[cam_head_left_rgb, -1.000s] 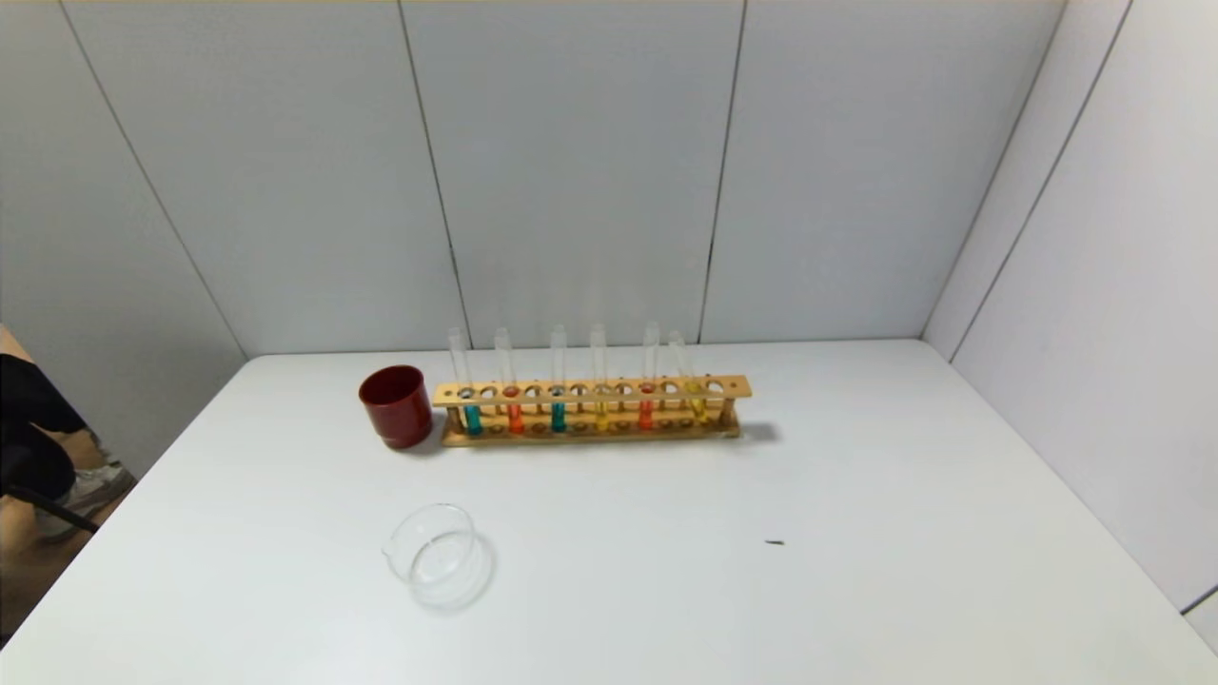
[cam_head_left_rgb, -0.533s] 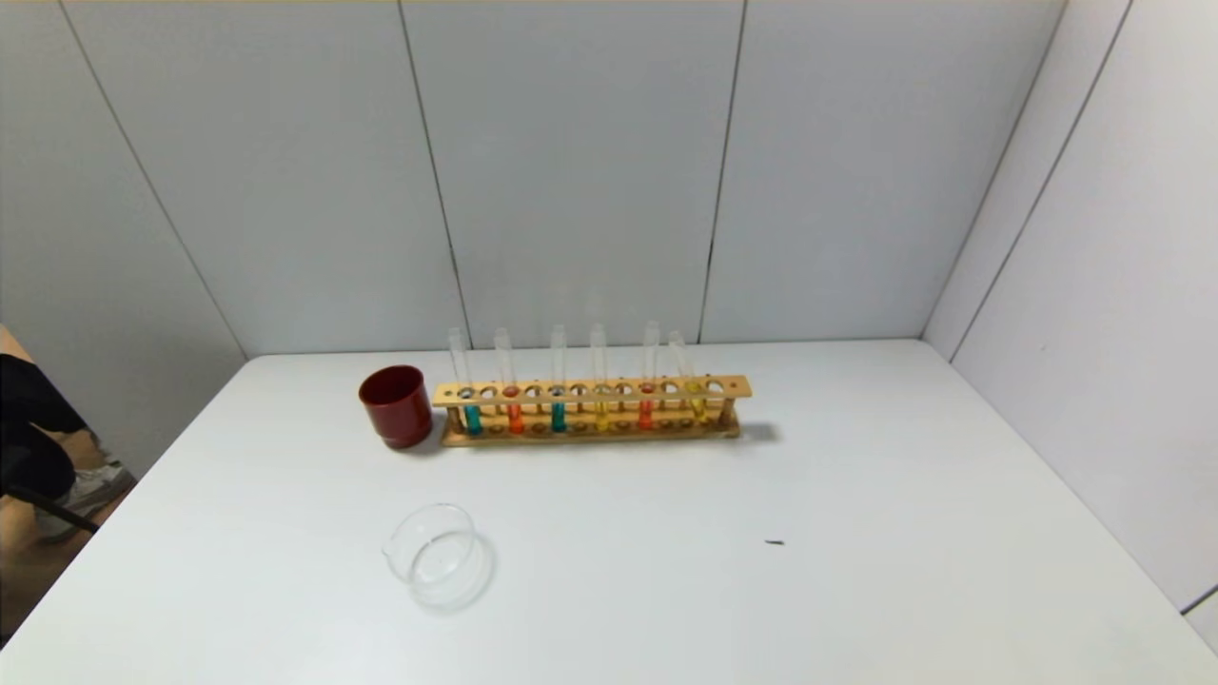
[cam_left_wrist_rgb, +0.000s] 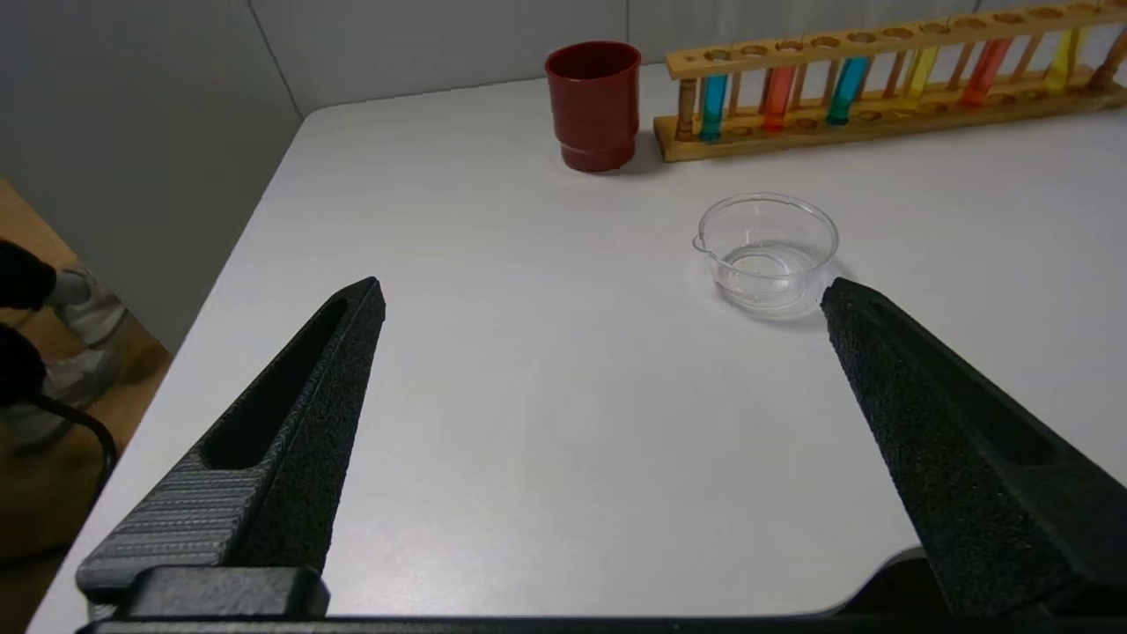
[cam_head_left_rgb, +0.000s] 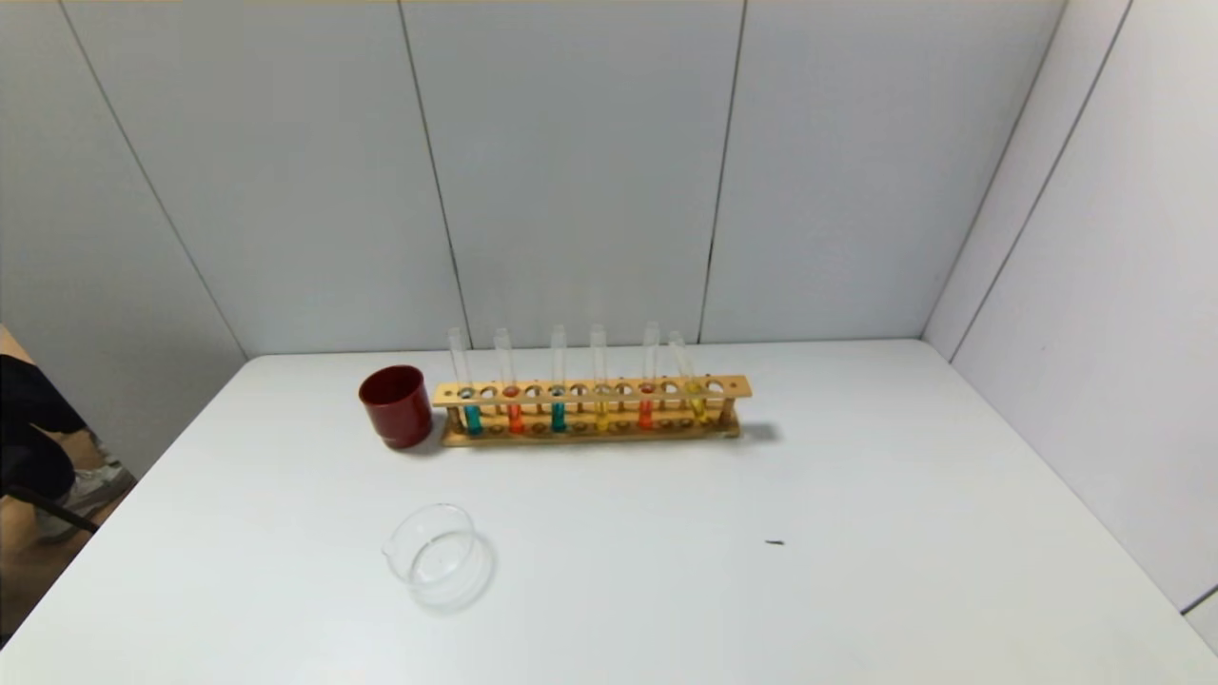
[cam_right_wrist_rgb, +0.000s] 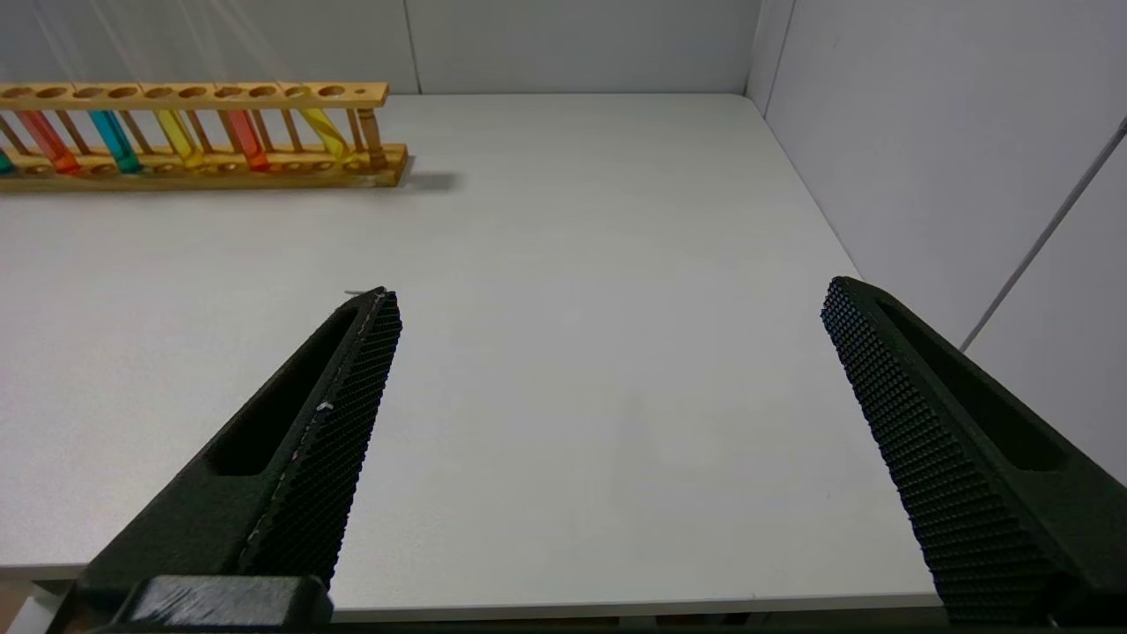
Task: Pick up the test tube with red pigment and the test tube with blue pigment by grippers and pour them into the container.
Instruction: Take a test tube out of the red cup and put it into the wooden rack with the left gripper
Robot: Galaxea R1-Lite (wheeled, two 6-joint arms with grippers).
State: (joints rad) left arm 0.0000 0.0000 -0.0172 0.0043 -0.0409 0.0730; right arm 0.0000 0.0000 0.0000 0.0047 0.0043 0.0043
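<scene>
A wooden rack (cam_head_left_rgb: 590, 390) at the back of the table holds several upright tubes. Two have orange-red liquid (cam_head_left_rgb: 514, 417) (cam_head_left_rgb: 646, 415). Two have blue-green liquid, one at the rack's left end (cam_head_left_rgb: 472, 420) and one third along (cam_head_left_rgb: 558, 417); I cannot tell which is the brighter. The clear glass dish (cam_head_left_rgb: 440, 557) stands alone at the front left. No gripper shows in the head view. My left gripper (cam_left_wrist_rgb: 605, 291) is open and empty over the table's near edge, with the dish (cam_left_wrist_rgb: 766, 251) just ahead. My right gripper (cam_right_wrist_rgb: 612, 291) is open and empty over the near right edge.
A dark red cup (cam_head_left_rgb: 395, 404) stands against the rack's left end. Two yellow tubes (cam_head_left_rgb: 600, 417) (cam_head_left_rgb: 699, 409) are in the rack. A small dark speck (cam_head_left_rgb: 775, 542) lies on the white table. Grey walls close the back and right.
</scene>
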